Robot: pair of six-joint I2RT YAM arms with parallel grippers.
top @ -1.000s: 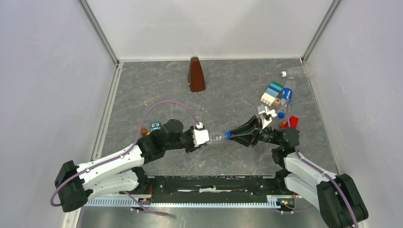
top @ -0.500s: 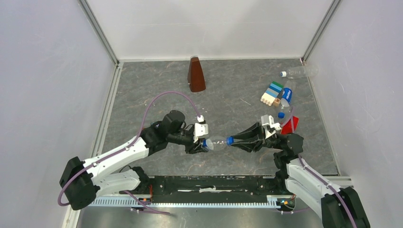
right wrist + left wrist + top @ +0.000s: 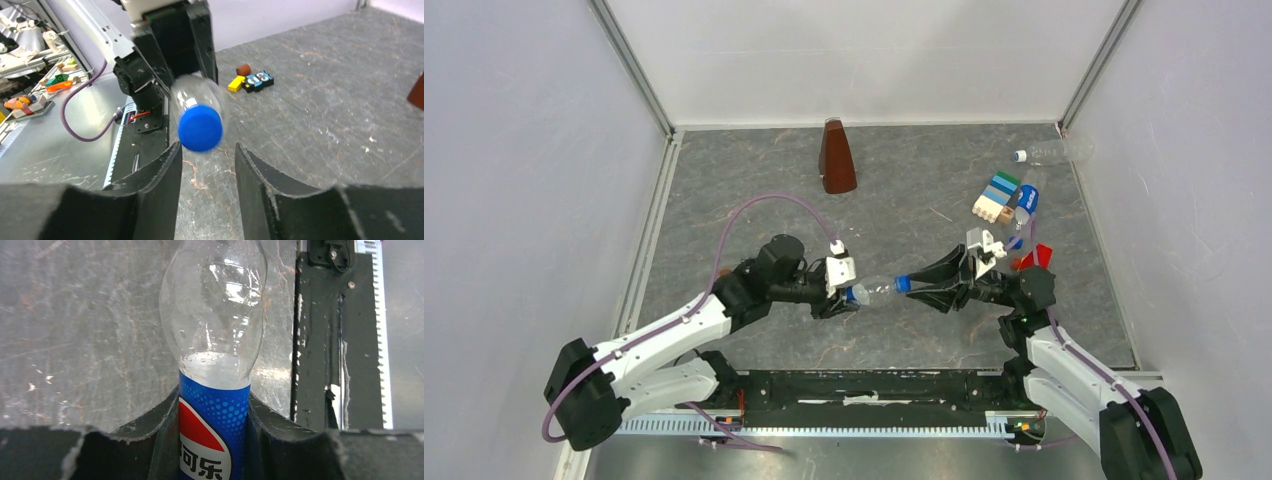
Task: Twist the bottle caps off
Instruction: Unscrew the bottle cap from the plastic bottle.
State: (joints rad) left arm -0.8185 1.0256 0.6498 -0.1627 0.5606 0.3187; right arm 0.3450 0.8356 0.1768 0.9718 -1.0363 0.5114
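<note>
**No cap seen off yet; first bottle is offered for the twist**

The work looks to be at its opening stage. The left tool [image 3: 214,412] is pinching the held bottle [image 3: 212,315] round its labelled lower half. The bottle lies roughly level above the bench [image 3: 904,180], at about 6 o'clock from the bench's middle, with its neck pointing towards 3 o'clock. Its blue cap [image 3: 200,128] is on the neck and faces the right tool [image 3: 207,150]. That tool's fingers are spread with the cap just past their tips, so it grips nothing. By my reading, closing on this cap and turning it is the step in hand.

Two more bottles lie untouched on the bench. The unlabelled bottle [image 3: 1056,151] rests in the far corner at about 2 o'clock, with its white cap [image 3: 1020,156] in place. The second labelled bottle [image 3: 1027,199] lies at about 3 o'clock, just beside a stack of toy blocks [image 3: 997,197]. A blue spot sits at its near end, but I cannot tell whether that is a cap screwed on. As far as can be judged, all three caps remain to be done.

The wrap label [image 3: 214,440] on the held bottle is blue with a red-and-white globe logo of the Pepsi kind. Dark Chinese characters reading 可乐 stand below it, and the rest is cut off. No other writing is legible.
</note>
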